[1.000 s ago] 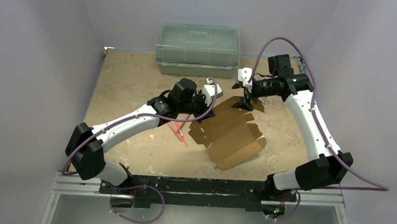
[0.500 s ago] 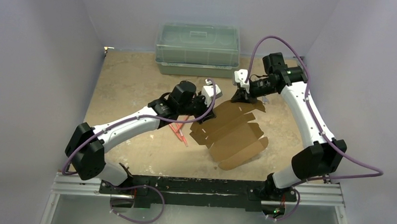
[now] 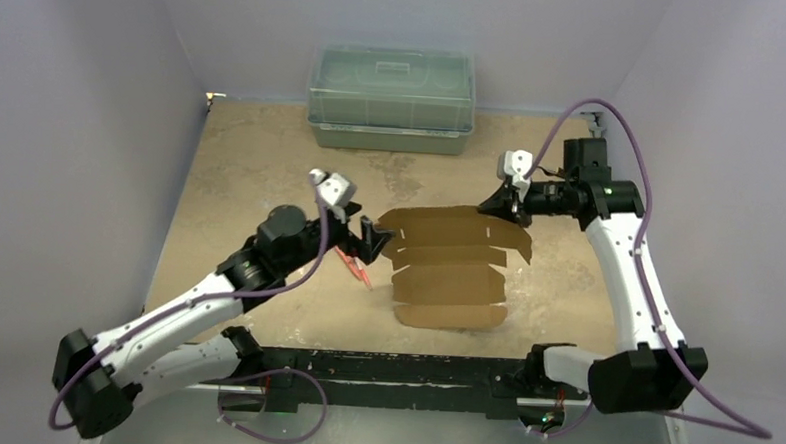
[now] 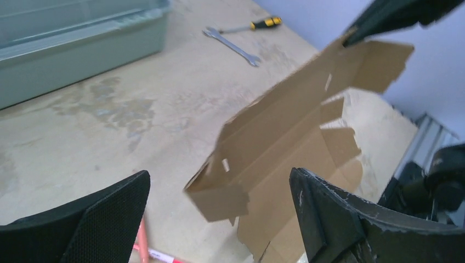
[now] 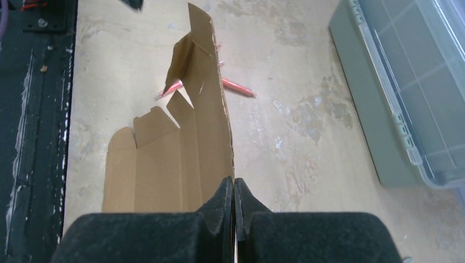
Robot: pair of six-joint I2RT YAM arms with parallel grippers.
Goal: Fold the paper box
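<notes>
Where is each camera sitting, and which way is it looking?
Top external: high behind the arms, looking down at the table, both arms, paper box, green bin.
Left wrist: on the left arm, facing the box and right gripper; the open left gripper shows.
Right wrist: on the right arm, looking along the box edge that its shut gripper pinches.
Shared: both wrist views show the box and bin.

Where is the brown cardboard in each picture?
Top external: paper box in the middle, slightly right.
Left wrist: paper box centre, slanting up toward top right.
Right wrist: paper box left of centre, pinched by the right gripper.
Shared landmark: green bin, in every view.
</notes>
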